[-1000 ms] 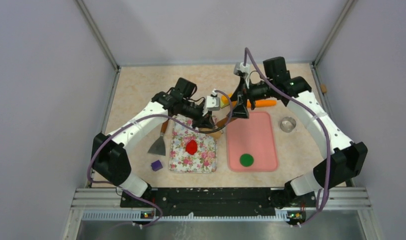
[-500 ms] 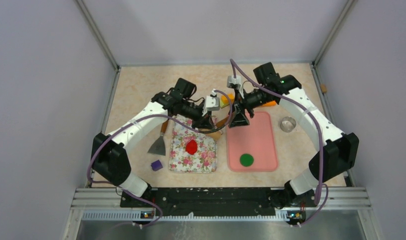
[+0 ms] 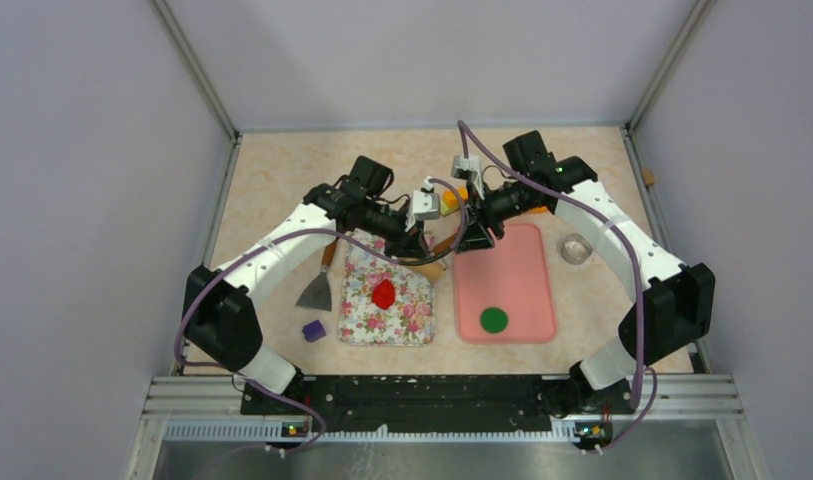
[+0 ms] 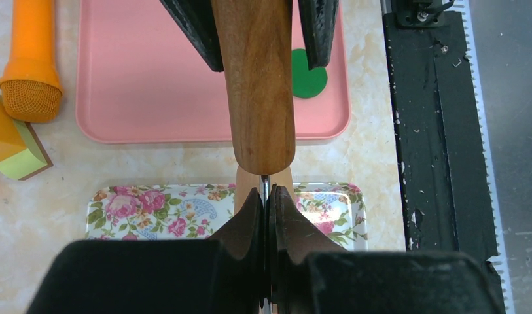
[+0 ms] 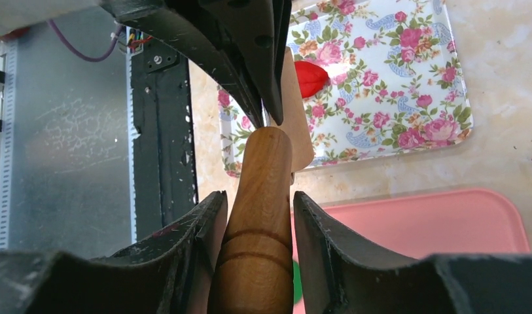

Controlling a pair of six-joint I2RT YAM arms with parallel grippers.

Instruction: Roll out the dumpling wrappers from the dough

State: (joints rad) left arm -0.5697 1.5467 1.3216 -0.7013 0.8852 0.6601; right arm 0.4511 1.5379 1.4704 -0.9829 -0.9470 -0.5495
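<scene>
My left gripper (image 3: 419,248) (image 4: 266,196) is shut on the thin metal part of a wooden-handled tool (image 4: 260,85), held above the gap between the two trays. The tool's brown handle (image 5: 260,196) runs between the fingers (image 4: 197,33) of my right gripper (image 3: 472,238) (image 5: 258,203). Those jaws stand close on either side of it, with a slit showing on one side. A red dough piece (image 3: 383,293) (image 5: 311,77) lies on the floral tray (image 3: 412,320). A flat green round dumpling wrapper (image 3: 494,319) (image 4: 312,82) lies on the pink tray (image 3: 527,290).
A metal scraper (image 3: 317,290) lies left of the floral tray, and a small purple block (image 3: 313,329) sits near it. A small metal cup (image 3: 576,248) stands right of the pink tray. An orange object (image 4: 31,59) and a yellow block (image 4: 11,147) lie behind the trays.
My right arm moved down to the tool's handle, and its jaws narrowed around it. The left arm and the red dough stayed still.
</scene>
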